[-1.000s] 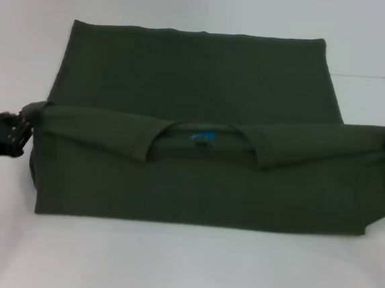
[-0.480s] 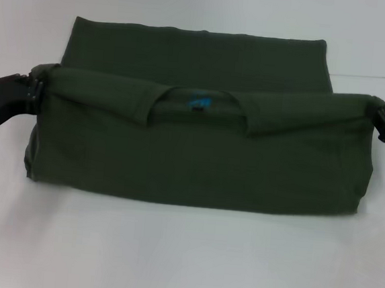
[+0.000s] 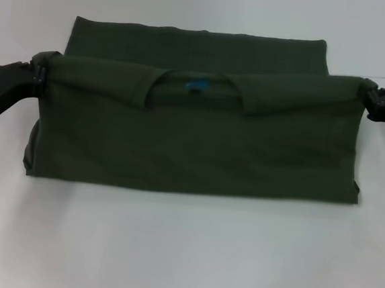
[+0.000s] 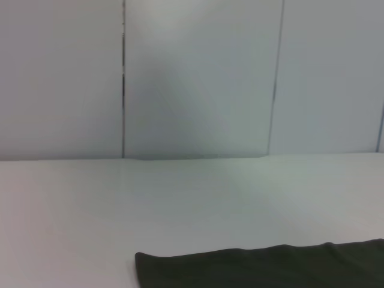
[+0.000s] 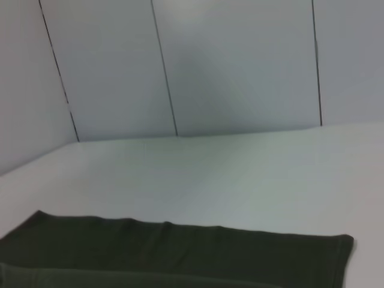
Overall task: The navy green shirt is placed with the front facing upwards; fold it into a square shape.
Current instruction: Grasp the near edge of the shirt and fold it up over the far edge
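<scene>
The navy green shirt (image 3: pixel 193 141) lies on the white table (image 3: pixel 183 251), its collar half lifted and folded over toward the far hem. The collar opening with a small blue mark (image 3: pixel 196 86) faces up at the raised fold. My left gripper (image 3: pixel 38 73) is shut on the shirt's left shoulder corner. At the other end, my right gripper (image 3: pixel 366 97) is shut on the right shoulder corner. Between them the raised edge is stretched taut. The far hem (image 3: pixel 199 33) lies flat; it also shows in the left wrist view (image 4: pixel 264 267) and the right wrist view (image 5: pixel 180 246).
White wall panels (image 4: pixel 198 78) stand beyond the table's far edge. Bare white tabletop stretches in front of the shirt and on both sides of it.
Both grippers have carried the shirt's shoulder edge away from me toward the far hem. The near folded edge has slid farther from the table's front.
</scene>
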You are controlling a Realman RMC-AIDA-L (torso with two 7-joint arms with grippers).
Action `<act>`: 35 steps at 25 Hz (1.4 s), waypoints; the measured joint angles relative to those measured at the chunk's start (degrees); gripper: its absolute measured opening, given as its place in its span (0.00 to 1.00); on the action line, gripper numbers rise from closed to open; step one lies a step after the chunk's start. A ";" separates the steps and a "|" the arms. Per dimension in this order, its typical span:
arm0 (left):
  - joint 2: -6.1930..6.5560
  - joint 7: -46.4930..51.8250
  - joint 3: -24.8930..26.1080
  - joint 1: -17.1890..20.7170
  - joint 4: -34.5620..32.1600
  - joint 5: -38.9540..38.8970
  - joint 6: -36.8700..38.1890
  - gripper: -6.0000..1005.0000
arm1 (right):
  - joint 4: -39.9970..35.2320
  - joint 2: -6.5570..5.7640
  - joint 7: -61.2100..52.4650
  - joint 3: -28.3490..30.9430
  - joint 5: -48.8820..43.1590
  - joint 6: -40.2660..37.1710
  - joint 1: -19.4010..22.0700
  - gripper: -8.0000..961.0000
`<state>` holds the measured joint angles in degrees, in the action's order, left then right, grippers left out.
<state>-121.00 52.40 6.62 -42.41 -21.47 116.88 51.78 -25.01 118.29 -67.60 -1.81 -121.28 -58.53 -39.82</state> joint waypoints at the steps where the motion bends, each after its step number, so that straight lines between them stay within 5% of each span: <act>1: 0.00 -0.03 0.00 -0.18 0.10 -0.15 -0.52 0.09 | 0.50 -0.15 -0.01 -0.50 0.00 0.94 -0.27 0.05; 19: -0.12 -4.35 -2.21 -3.60 4.73 -0.52 -10.25 0.09 | 4.43 0.62 -0.08 -3.73 3.40 11.59 -2.50 0.05; 28: -1.41 -4.56 -2.02 -3.48 4.42 -2.04 -11.45 0.10 | 4.97 0.71 -1.63 -7.56 3.60 15.04 -2.39 0.20; 35: -1.44 -4.58 -1.67 -2.54 4.35 -4.03 -11.35 0.45 | 4.80 0.71 -2.93 -8.96 3.97 14.68 -2.05 0.44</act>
<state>-122.43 47.81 4.95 -44.95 -17.12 112.85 40.43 -20.21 119.00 -70.53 -10.77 -117.31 -43.86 -41.87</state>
